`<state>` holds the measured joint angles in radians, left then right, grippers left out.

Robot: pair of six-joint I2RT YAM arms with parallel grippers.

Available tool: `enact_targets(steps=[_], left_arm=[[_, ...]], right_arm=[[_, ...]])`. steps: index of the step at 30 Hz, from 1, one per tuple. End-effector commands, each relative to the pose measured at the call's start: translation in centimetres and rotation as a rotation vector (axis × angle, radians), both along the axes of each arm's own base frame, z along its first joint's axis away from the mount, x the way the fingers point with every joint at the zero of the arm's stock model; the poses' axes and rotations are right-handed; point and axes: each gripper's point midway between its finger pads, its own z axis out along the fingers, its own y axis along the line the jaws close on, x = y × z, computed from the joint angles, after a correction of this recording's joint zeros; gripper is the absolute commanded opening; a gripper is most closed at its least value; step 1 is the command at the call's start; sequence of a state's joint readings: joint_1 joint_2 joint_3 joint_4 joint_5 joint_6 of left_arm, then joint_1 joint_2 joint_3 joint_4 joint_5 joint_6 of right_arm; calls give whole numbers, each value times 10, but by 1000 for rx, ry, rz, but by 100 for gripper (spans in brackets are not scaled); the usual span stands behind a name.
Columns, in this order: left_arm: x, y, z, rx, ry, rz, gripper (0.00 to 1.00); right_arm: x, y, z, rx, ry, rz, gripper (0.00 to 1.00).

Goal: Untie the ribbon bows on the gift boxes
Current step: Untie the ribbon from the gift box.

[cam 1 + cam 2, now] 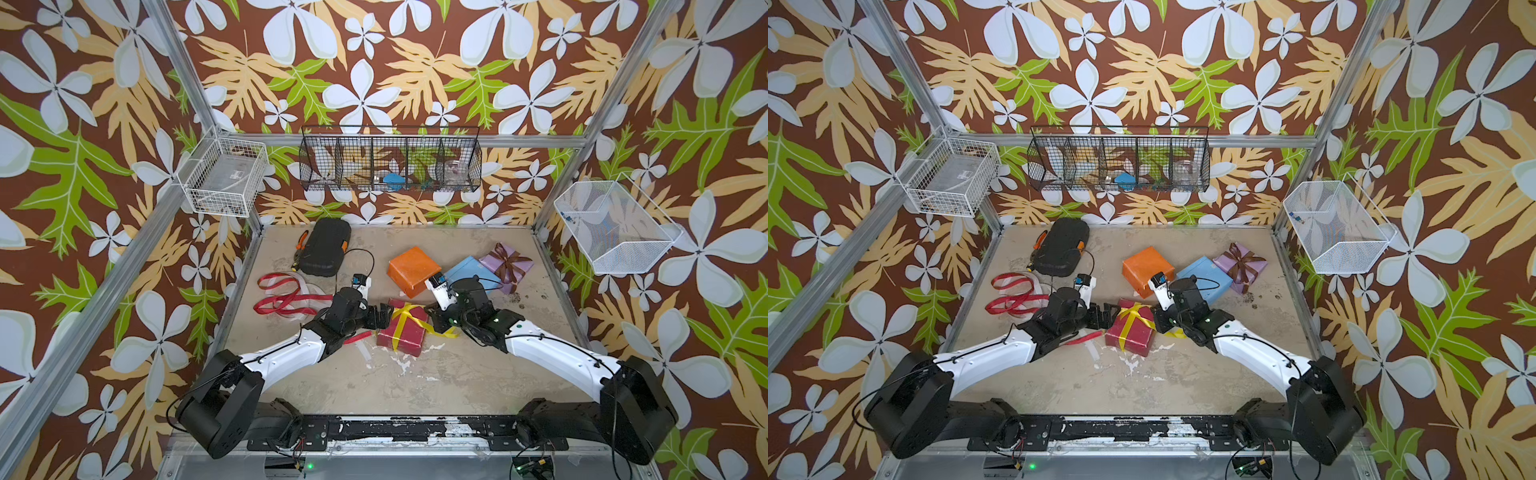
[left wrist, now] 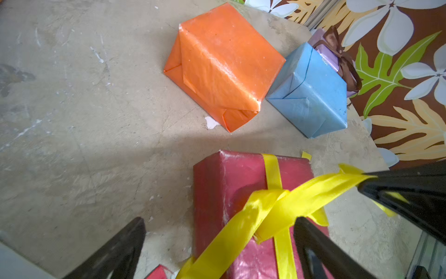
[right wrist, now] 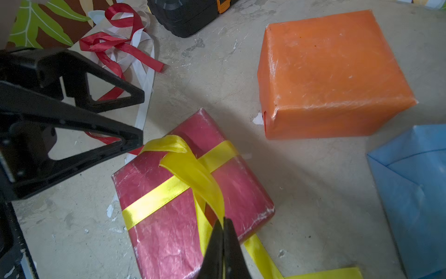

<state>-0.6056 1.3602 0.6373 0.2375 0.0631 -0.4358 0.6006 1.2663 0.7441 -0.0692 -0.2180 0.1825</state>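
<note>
1. The right claw (image 3: 223, 225) was clamped on the yellow ribbon (image 3: 193, 169) of the dark red box (image 1: 402, 332), mid-counter (image 1: 457, 374).
2. The left claw (image 1: 384, 313) stood apart, just beside that box.
3. Red and white ribbons (image 1: 286, 297) lay loose.

Floral wallpaper (image 1: 374, 62) brown, white, green on all walls. Aluminium frame posts (image 1: 183, 66). Scuffed beige bench (image 1: 415, 374) centre frame. Black wire basket (image 1: 390, 160) upper centre, white baskets (image 1: 224, 176) either side.

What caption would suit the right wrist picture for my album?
Right tool shut on the yellow ribbon of the dark red gift box, while the open left tool waits beside it.
</note>
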Motion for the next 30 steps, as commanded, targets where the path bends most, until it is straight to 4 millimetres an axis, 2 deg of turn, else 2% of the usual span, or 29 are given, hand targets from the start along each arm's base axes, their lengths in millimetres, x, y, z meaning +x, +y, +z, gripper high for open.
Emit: enact_targets(steps=[1, 3, 8, 11, 13, 15, 18, 19, 22, 24, 25, 27, 30], left_arm=[[6, -6, -1, 49, -36, -16, 100], [9, -8, -10, 62, -19, -17, 99], [14, -22, -27, 71, 29, -67, 94], [12, -29, -31, 74, 49, -95, 89], [9, -30, -33, 78, 58, -107, 82], [6, -30, -36, 73, 69, -108, 73], [2, -32, -35, 55, 82, -120, 56], [0, -32, -33, 44, 84, -122, 48], [-2, -34, -26, 20, 84, -127, 22], [-1, -34, -21, 7, 79, -118, 16], [0, -32, -17, 2, 74, -102, 9], [2, -30, -9, -11, 61, -81, 5], [8, -18, 4, -9, 22, -12, 2]], right_arm=[[-10, -15, 5, 38, 24, -88, 0], [-12, -34, 17, 39, -21, -172, 0], [-9, -101, 45, 51, -155, -464, 0], [-11, -131, 42, 77, -159, -571, 6], [-14, -140, 29, 78, -125, -597, 18], [-18, -142, 14, 70, -89, -604, 21], [-19, -143, 1, 54, -54, -618, 74], [-18, -144, 1, 48, -54, -624, 99], [-11, -138, 10, 58, -61, -604, 100], [-6, -120, 19, 111, -63, -532, 100], [-3, -111, 23, 139, -56, -492, 100], [1, -94, 28, 179, -51, -418, 98], [7, -77, 23, 194, -18, -350, 82]])
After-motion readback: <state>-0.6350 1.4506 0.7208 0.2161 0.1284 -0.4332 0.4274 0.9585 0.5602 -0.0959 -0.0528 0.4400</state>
